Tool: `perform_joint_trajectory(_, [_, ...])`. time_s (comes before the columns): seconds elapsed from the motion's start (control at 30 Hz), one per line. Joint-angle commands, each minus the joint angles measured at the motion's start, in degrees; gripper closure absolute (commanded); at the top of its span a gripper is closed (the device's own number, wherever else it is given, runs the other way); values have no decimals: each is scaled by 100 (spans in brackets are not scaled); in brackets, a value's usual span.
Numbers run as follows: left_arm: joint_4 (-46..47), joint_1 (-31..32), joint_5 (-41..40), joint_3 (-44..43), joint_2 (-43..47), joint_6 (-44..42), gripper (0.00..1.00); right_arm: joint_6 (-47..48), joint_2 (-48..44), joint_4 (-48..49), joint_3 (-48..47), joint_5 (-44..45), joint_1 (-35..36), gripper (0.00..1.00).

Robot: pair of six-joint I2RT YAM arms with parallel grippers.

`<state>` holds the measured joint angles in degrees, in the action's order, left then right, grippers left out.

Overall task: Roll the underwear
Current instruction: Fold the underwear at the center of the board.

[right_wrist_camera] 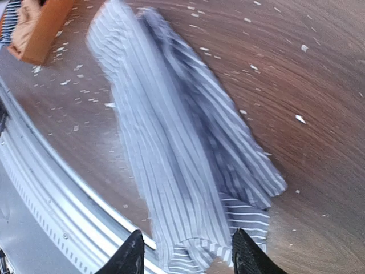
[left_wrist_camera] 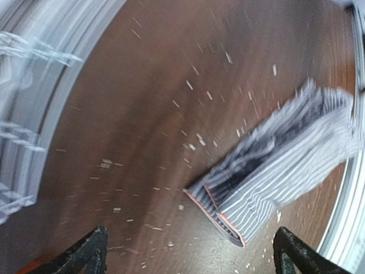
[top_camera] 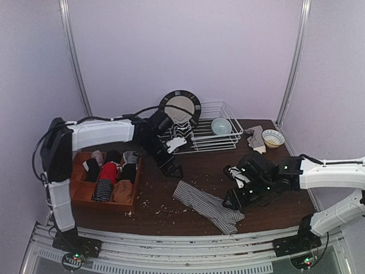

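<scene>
We see the striped underwear (right_wrist_camera: pixel 171 142) lying flat on the dark brown worktop (right_wrist_camera: pixel 319 85), a long strip of dark cloth with fine white lines, running slantwise towards the worktop's edge. A grey metal rail (right_wrist_camera: pixel 45 188) lines that edge, and the garment's nearer end lies close to it. The right gripper (right_wrist_camera: pixel 188 260) hangs over that end, its two black fingers (right_wrist_camera: pixel 130 258) spread apart, one on either side of the cloth; we cannot tell whether they touch it. Small pale flecks (right_wrist_camera: pixel 299 119) dot the wood. Further along the same edge a corner of an orange wooden box (right_wrist_camera: pixel 48 28) shows, with an orange-brown garment (right_wrist_camera: pixel 23 31) in it
</scene>
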<state>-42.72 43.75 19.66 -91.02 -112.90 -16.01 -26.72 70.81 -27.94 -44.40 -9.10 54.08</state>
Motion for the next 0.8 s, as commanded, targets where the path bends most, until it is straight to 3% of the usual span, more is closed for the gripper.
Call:
perform_joint_trajectory(0.0, [2882, -65, -905, 1540, 1413, 1280, 2, 22, -14, 63, -38, 530, 435, 54])
perform_joint_trajectory(0.07, [4053, -99, -517, 2535, 1901, 1701, 3, -29, 199, 203, -22, 539, 525, 66])
perform_joint_trajectory(0.1, [4418, -110, -173, 2752, 2031, 1841, 11, -49, 299, 273, 1, 548, 555, 69])
perform_joint_trajectory(0.13, [4517, -106, 149, 2769, 2039, 1894, 23, -71, 385, 333, 28, 573, 592, 72])
perform_joint_trajectory(0.2, [3878, 62, 396, 2282, 1739, 1911, 58, -169, 503, 439, 134, 611, 613, 75])
perform_joint_trajectory(0.27, [3121, 270, 463, 1777, 1218, 1742, 83, -271, 557, 509, 261, 671, 627, 76])
perform_joint_trajectory(0.33, [2748, 437, 464, 1509, 751, 1659, 100, -366, 538, 574, 396, 748, 624, 76])
perform_joint_trajectory(0.47, [2682, 562, 656, 1451, 136, 1675, 100, -503, 478, 686, 661, 784, 621, 77])
perform_joint_trajectory(0.77, [3076, 565, 847, 1869, -136, 1806, 100, -663, 544, 790, 879, 958, 621, 77])
